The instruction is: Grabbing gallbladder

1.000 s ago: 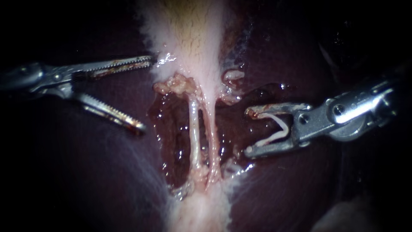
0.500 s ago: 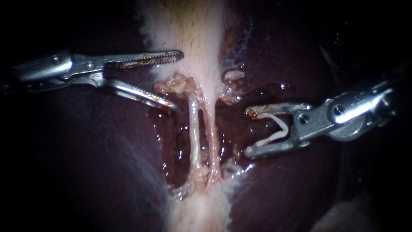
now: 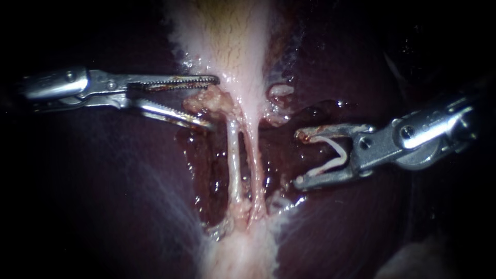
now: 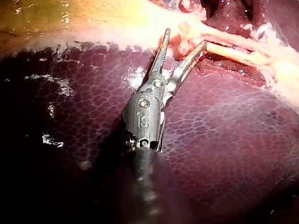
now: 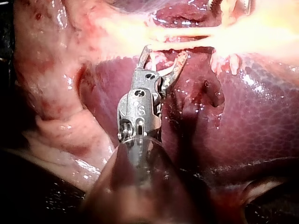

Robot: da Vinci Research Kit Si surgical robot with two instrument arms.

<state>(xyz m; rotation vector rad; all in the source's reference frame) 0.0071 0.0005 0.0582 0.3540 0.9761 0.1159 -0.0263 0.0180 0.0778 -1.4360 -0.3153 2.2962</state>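
The pale gallbladder [image 3: 227, 41] hangs down the middle of the endoscope view and narrows into two thin tubes [image 3: 233, 155]. My left instrument [image 3: 212, 102] reaches its neck from the left. Its toothed jaws stand open, one above and one below a knobbly lump of tissue [image 3: 209, 99]. The left wrist view shows the same gap at the left instrument [image 4: 185, 38], with the lump [image 4: 183, 44] inside it. My right instrument [image 3: 299, 158] waits to the right of the tubes, its wide jaws holding a white V-shaped clip [image 3: 333, 155]. The right wrist view shows it [image 5: 166, 51] just short of the tubes.
Dark purple liver [image 3: 103, 196] lies on both sides of a raw, wet red bed [image 3: 206, 165] around the tubes. A small pale shred [image 3: 281, 92] sits right of the gallbladder's neck. More pale tissue [image 3: 243, 253] continues below the tubes.
My left instrument has moved right to the gallbladder's neck and its jaws have narrowed around the lump. The right instrument has stayed still.
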